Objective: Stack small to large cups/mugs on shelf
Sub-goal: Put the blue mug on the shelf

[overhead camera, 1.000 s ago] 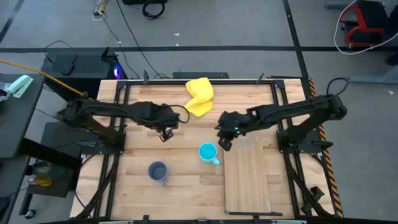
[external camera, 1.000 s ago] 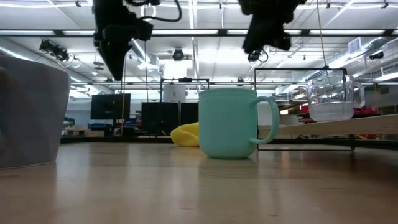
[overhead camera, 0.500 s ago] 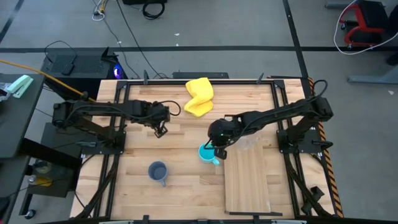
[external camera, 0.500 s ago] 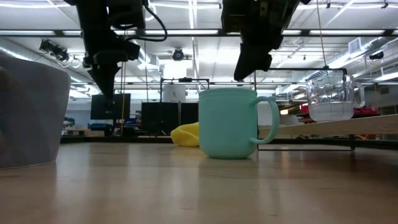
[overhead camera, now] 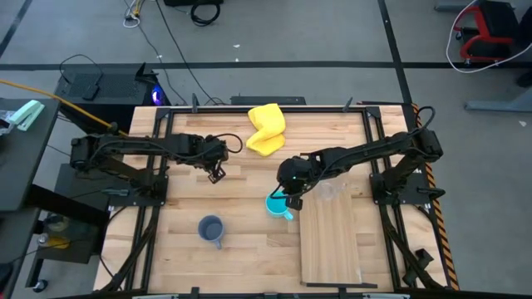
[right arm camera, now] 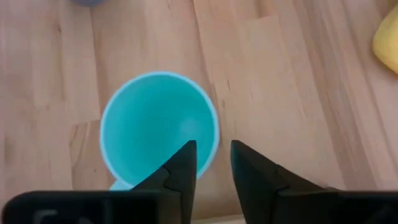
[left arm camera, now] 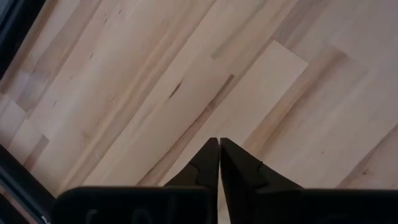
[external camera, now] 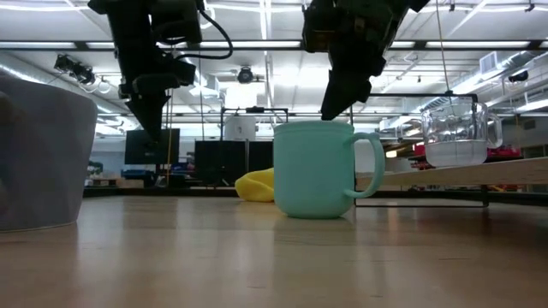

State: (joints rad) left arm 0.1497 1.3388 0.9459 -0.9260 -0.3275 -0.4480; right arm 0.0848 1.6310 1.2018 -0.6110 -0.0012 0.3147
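High view: right gripper [overhead camera: 290,193] above cyan mug [overhead camera: 277,204], fingers slightly parted, straddling its rim, nothing held | glass [overhead camera: 330,192] on shelf [overhead camera: 332,241] | grey mug [overhead camera: 211,228] apart on table [overhead camera: 187,199] | left gripper [overhead camera: 215,175] fingers together, empty, over bare wood | cloth [overhead camera: 267,128] at far edge

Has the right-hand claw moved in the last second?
Yes. The right gripper has come down a little over the cyan mug, its open fingers now straddling the rim.
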